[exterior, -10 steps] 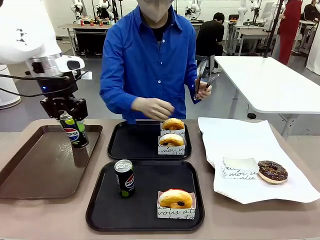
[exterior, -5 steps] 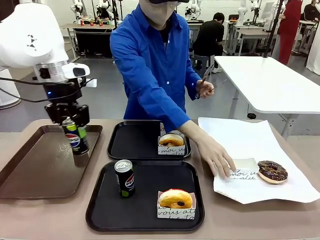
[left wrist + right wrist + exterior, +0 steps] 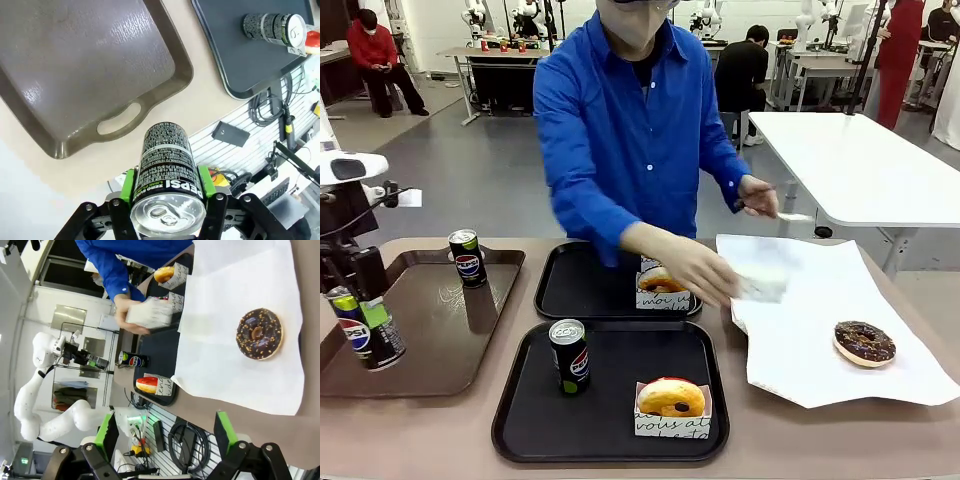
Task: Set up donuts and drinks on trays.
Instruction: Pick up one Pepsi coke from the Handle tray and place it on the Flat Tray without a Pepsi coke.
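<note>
1. While I watch remotely, my left claw pinches one can between its green pads, slightly tilted, by the left rim of the brown tray.
2. Cans, three: the pinched one; a second can upright at the brown tray's far end; a third can upright on the near black tray.
3. Donuts, four: one sleeved donut on the near black tray; two in sleeves on the far black tray, a front donut and a back donut; a chocolate donut bare on the white paper.
4. Black trays, two, one just behind the other.
5. My right claw stands spread, gripping nothing.
6. The person's hand holds a blurred white sleeve at the paper's edge.
</note>
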You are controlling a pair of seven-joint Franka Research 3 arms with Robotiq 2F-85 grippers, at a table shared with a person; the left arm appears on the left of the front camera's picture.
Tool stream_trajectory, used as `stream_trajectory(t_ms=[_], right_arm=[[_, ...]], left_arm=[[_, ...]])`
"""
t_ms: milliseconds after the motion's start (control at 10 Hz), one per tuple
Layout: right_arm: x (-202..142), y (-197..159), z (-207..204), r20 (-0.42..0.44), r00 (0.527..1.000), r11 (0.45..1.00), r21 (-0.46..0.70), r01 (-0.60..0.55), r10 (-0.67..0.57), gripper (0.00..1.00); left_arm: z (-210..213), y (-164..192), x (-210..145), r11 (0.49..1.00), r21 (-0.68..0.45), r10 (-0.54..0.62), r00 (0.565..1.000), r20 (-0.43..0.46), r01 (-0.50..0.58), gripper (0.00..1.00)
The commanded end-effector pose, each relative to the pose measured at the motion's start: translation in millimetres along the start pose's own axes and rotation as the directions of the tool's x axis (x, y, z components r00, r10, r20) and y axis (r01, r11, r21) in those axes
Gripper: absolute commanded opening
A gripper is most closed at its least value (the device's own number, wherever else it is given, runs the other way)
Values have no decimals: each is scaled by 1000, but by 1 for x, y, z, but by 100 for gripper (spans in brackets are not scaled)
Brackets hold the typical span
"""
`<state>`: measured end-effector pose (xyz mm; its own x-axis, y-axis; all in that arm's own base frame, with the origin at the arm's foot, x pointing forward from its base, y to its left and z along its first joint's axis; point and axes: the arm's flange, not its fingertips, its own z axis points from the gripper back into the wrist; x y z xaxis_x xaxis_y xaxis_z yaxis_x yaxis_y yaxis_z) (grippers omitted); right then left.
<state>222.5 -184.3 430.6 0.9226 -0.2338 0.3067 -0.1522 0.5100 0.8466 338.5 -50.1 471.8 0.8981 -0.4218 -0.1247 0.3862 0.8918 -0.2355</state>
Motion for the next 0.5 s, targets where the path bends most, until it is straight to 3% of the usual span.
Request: stream_trajectory(t_ms=[0, 400], right_arm=[[0, 0, 0, 0, 1000, 1000, 9, -6, 6, 100], [0, 0, 0, 0, 1000, 1000, 9, -6, 6, 100]], left_arm=[[0, -14, 30, 1000, 28, -6, 1000, -12, 6, 58], [0, -14, 30, 1000, 28, -6, 1000, -12, 6, 58]])
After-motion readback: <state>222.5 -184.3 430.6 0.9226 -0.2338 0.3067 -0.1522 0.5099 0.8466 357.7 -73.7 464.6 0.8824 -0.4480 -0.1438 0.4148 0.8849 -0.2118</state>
